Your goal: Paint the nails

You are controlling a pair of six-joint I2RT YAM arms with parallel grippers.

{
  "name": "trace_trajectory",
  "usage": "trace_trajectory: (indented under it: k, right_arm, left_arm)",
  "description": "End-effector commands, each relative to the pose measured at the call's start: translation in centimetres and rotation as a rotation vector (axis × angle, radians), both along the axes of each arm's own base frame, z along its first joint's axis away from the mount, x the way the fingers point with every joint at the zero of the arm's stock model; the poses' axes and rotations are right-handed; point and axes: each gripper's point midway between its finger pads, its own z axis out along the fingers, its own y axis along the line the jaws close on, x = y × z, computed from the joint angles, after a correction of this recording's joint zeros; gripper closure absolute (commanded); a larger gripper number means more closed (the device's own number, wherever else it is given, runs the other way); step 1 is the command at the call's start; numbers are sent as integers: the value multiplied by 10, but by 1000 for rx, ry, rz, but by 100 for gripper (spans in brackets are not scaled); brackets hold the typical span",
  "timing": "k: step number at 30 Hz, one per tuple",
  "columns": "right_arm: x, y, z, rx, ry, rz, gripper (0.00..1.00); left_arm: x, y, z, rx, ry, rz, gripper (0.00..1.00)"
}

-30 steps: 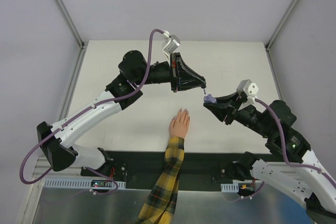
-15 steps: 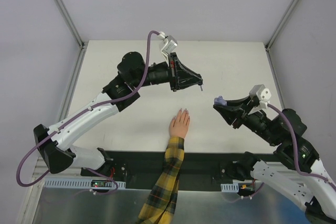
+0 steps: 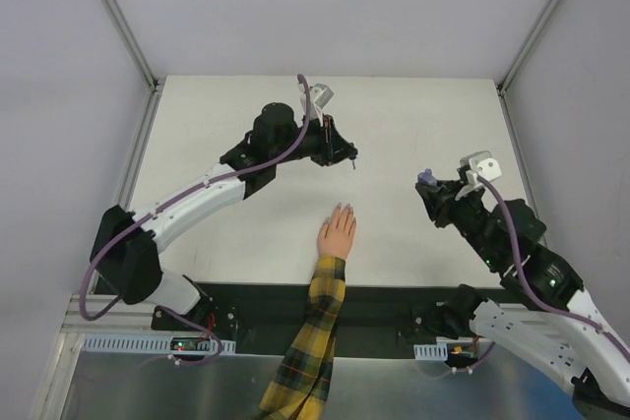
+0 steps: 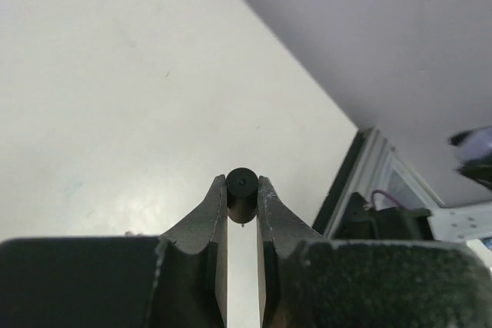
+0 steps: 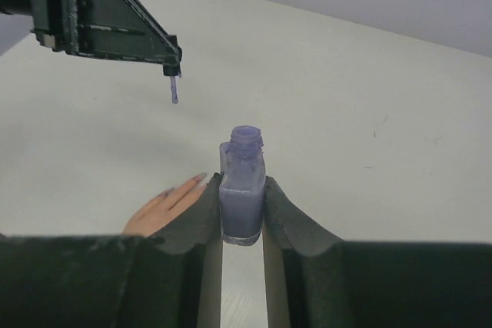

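A pale hand (image 3: 337, 233) in a yellow-and-dark plaid sleeve (image 3: 313, 327) lies flat near the table's front edge. Its nails (image 3: 345, 210) point away from the arms, and they also show in the right wrist view as nails (image 5: 201, 177). My left gripper (image 3: 351, 154) hangs above the table behind the hand, shut on a black cap (image 4: 241, 193) with a thin brush (image 5: 174, 90) pointing down. My right gripper (image 3: 430, 187) is shut on an uncapped purple bottle (image 5: 243, 190), to the right of the hand and apart from it.
The white table (image 3: 413, 115) is bounded by metal frame posts (image 3: 133, 46) at its back corners and grey walls. A black strip (image 3: 394, 302) runs along the near edge by the arm bases.
The left gripper has swung left and back with the cap and brush, away from the bottle. The right gripper has drawn back to the right with the bottle. The hand has stayed still.
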Motion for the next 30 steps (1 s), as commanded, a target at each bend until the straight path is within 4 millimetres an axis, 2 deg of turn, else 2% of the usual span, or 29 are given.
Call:
trace_trajectory:
  k: [1,2,4,5,7,8,10,11,15,23,30]
  right_arm:
    - [26,-1,16,-33,-75,-84,99]
    - [32,2,17,-41,-77,-86,100]
    - [39,0,22,-43,-82,-92,100]
    - [48,-4,20,-54,-68,-117,100]
    - [54,-1,18,-59,-55,-99,100]
    - [61,-7,18,-63,-52,-124,100]
    - [70,-5,11,-76,-28,-120,100]
    - [74,-8,11,-70,-21,-135,100]
    - [79,-1,7,-68,-2,-106,100]
    - [78,-3,9,-66,-11,-105,100]
    - [75,-2,3,-65,-7,-96,100]
  left_arm:
    - [23,-2,-57,77,54,-25,100]
    - [30,-4,-72,92,69,-29,100]
    - [38,-5,-87,100,91,-40,100]
    - [43,-9,-103,114,107,-46,100]
    - [47,-11,-117,135,116,-55,100]
    - [49,-13,-131,150,137,-60,100]
    - [53,-16,-139,143,139,-55,100]
    - [56,-15,-152,156,159,-39,100]
    - [62,-14,-171,174,183,-2,100]
    - [66,-11,-205,227,241,71,100]
    - [67,-11,-224,262,276,141,100]
